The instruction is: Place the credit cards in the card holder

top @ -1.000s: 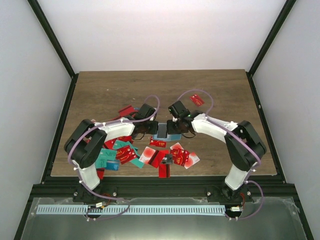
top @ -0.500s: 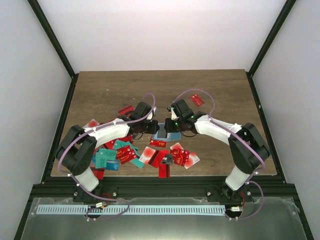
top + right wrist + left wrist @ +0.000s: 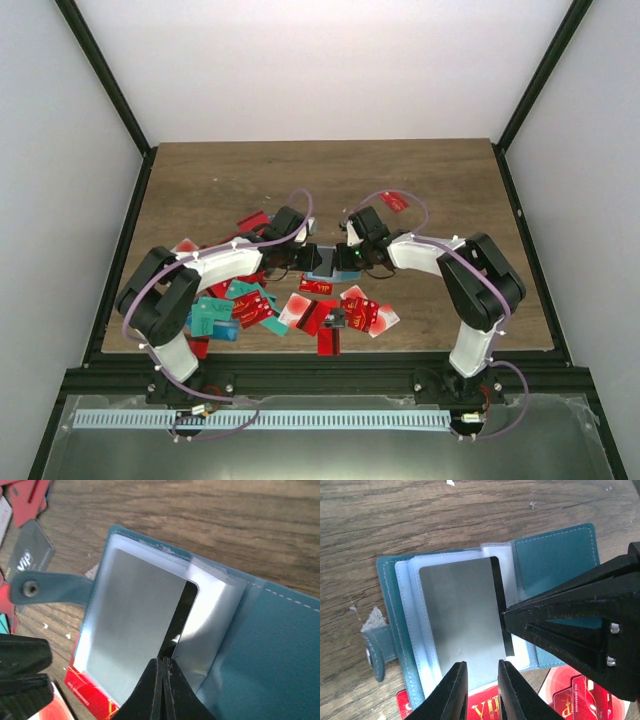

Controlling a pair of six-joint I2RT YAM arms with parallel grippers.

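On the wood table (image 3: pixel 200 180) the soft holder (image 3: pixel 555 555) is laid open. A grey card (image 3: pixel 460 615) on it, likely stiff and slick, is best taken by its edge, where the pressed-together right gripper (image 3: pixel 163 665) is set; the left gripper (image 3: pixel 480 667) is narrowly spread.

The card holder (image 3: pixel 555 555) is teal-blue with pale stitching, clear bluish sleeves and a silvery snap (image 3: pixel 31 588). The card (image 3: pixel 460 610) in it is silver-grey with 1 black edge stripe. Loose credit cards (image 3: pixel 320 315) are mostly red, some lettered "VIP" in gold; a few are teal. The table (image 3: pixel 300 175) is brown wood-grain.
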